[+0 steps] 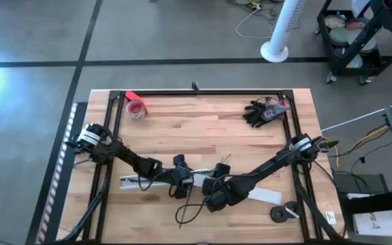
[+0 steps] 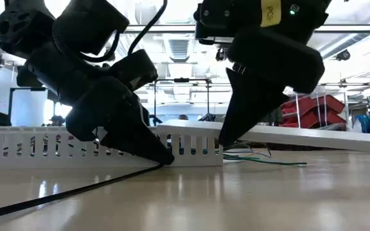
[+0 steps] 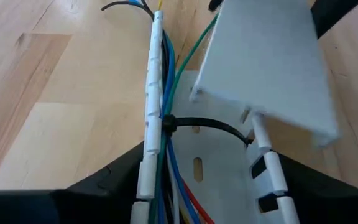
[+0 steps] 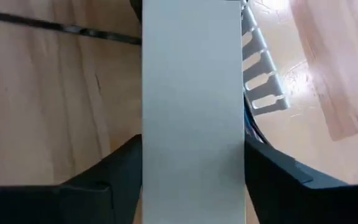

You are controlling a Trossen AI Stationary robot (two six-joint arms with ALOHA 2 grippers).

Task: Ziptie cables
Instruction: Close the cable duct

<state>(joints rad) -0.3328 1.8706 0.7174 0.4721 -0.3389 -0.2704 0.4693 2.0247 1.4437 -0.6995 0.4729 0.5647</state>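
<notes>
Several thin cables (image 3: 166, 87), blue, green and dark, with a red one low in the left wrist view, run bunched together along a slotted white tray (image 3: 216, 174); a black zip tie (image 3: 194, 124) loops around the bundle and across the tray; in the high view this lies at the lower centre of the frame, on the wooden table (image 1: 203, 122); the left gripper (image 1: 180, 184) sits over the tray, its fingers (image 3: 110, 183) spread to either side of it, not closed on the cables; the right gripper (image 1: 213, 197) is just beside it, its fingers (image 4: 110, 180) clamping a flat white strip (image 4: 191, 106); in the low view green wire ends (image 2: 268, 160) trail on the tabletop at centre right
</notes>
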